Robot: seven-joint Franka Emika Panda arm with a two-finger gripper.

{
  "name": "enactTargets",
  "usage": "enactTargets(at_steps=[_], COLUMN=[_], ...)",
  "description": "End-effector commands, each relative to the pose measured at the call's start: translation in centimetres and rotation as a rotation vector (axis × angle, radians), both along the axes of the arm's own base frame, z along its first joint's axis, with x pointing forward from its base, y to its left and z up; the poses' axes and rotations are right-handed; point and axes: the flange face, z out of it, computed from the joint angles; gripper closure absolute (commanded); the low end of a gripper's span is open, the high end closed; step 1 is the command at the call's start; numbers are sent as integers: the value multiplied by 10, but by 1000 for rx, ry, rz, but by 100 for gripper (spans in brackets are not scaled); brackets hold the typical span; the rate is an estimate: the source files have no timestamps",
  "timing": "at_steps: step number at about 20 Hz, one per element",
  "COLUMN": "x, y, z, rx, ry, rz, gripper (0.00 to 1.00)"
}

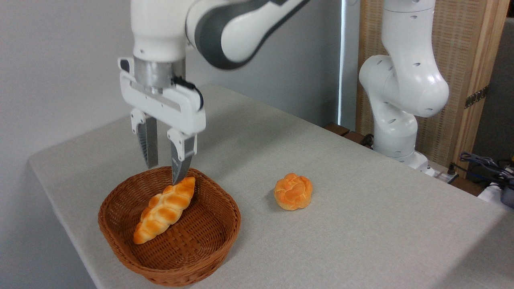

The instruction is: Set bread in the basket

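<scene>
The bread (164, 210) lies inside the basket (120, 245) — the hand (164, 171) hangs just above it, fingers spread, holding nothing.

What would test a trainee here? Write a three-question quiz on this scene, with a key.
1. True or false: the bread lies inside the basket.
2. The gripper is: A) shut on the bread, B) open above the basket, C) resting on the table.
3. What sits on the table right of the basket?

Key: 1. True. 2. B; the fingers stand apart, holding nothing. 3. A small round knotted bun.
</scene>
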Motion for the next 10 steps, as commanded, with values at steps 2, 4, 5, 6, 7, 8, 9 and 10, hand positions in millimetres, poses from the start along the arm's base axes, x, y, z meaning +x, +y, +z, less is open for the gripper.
enactTargets(at_steps=[2,4,5,6,7,8,9,10], x=[-5,-7,-7,-8,-8,-7,-8,-10], y=[27,44,58,68,72,75,76,75], z=[50,78,85,90,95,103,108,108], rx=[54,61,63,63,67,93,123,150], ry=[104,126,135,144,141,126,125,140], rz=[-125,-155,-151,-143,-137,-135,-135,-141], gripper=[0,0,0,0,0,0,0,0])
